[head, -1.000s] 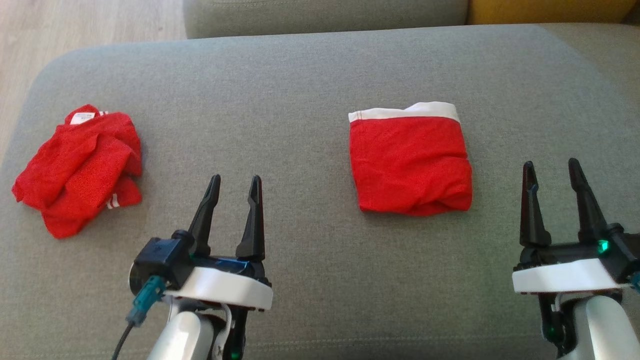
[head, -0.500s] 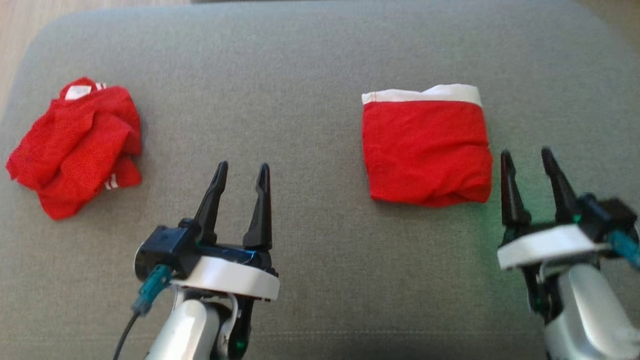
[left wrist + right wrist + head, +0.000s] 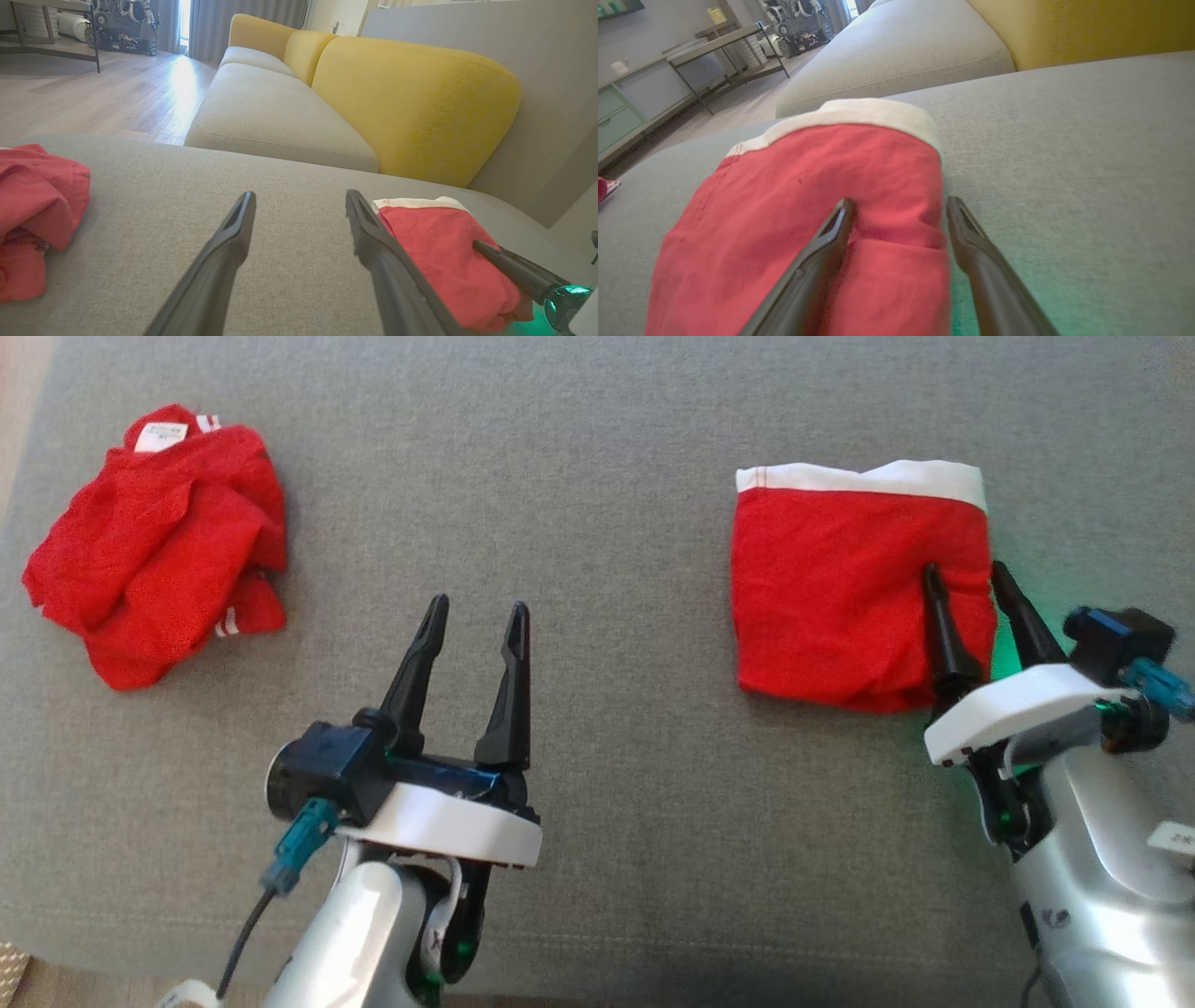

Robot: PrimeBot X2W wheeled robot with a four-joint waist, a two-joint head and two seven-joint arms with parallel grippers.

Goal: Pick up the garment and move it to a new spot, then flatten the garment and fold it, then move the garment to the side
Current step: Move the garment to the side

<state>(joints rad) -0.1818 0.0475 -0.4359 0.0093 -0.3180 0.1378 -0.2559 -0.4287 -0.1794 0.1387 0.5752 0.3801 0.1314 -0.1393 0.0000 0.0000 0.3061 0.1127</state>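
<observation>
A red garment (image 3: 840, 588) with a white waistband lies folded into a square on the right of the grey cushion (image 3: 607, 448). My right gripper (image 3: 963, 569) is open at the garment's right edge. Its left finger lies over the red cloth and its right finger over the bare cushion just beside it. The right wrist view shows the garment (image 3: 808, 177) under that gripper (image 3: 900, 201), with the edge between the jaws. My left gripper (image 3: 479, 605) stands open over bare cushion at the middle, holding nothing. In the left wrist view, the garment (image 3: 444, 252) lies to the right of the left gripper (image 3: 300, 195).
A second red garment (image 3: 159, 541) lies crumpled at the cushion's left end, close to the edge. The cushion's front edge (image 3: 653, 980) runs along the bottom of the head view. Beyond the cushion stand a grey sofa seat (image 3: 266, 116) and yellow backrests (image 3: 411, 102).
The head camera has tipped down and closer, shifting the whole picture. My right gripper has moved forward and left from beside the folded garment onto its right edge. Both grippers stay open.
</observation>
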